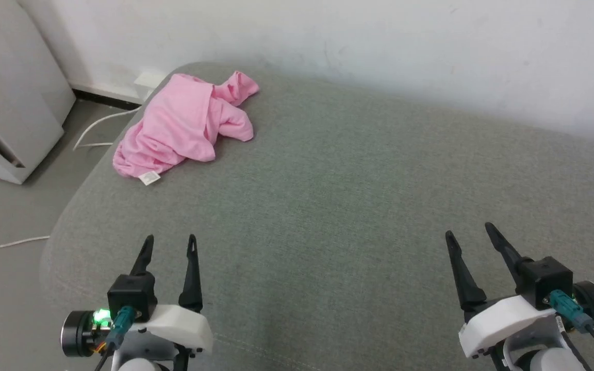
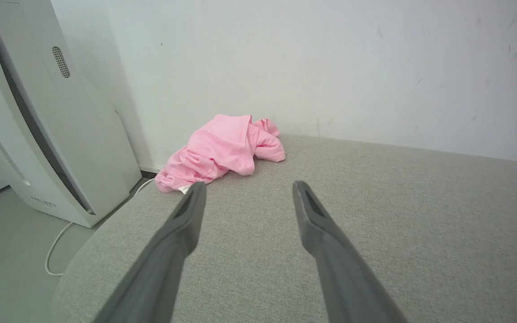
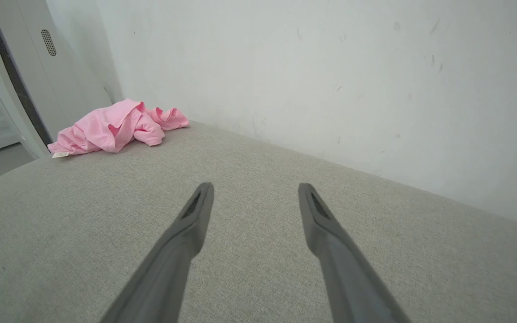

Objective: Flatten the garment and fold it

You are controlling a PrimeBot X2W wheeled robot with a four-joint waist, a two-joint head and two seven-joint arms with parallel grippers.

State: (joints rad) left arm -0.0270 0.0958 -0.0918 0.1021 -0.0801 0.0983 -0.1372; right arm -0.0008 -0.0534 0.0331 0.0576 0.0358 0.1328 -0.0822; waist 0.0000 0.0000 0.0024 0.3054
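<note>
Lying crumpled at the far left corner of a broad grey woven-fabric cushion (image 1: pixel 359 185) with a rounded edge: one small bright pink soft-knit garment (image 1: pixel 183 123), bunched in loose folds and not flattened. One lobe of its cloth is turned toward the wall. A small white sewn-in label (image 1: pixel 149 178) shows at the near hem and rests on the cushion surface. The cushion bears this single item, which sits close to its left edge. Behind it stands a plain white painted wall (image 1: pixel 379 41) with faint scuffs. To the left of the cushion, on a grey floor (image 1: pixel 3 206), stands a tall white plastic appliance (image 1: pixel 8 103) with a dark vertical slot and a small vent grille. A thin white cable (image 1: pixel 18 242) trails across the floor beside it. The left gripper (image 1: pixel 170 239), with two long dark fingers on a white and black mount, hovers low over the near left part of the cushion. Its jaws are parted and grasp nothing, and it is well apart from the garment, which lies ahead of it and slightly left in the left wrist view. The right gripper (image 1: pixel 469 230), of the same build, hovers over the near right part of the cushion. Its jaws are likewise spread and empty, and it is farther from the garment than the left one.
</note>
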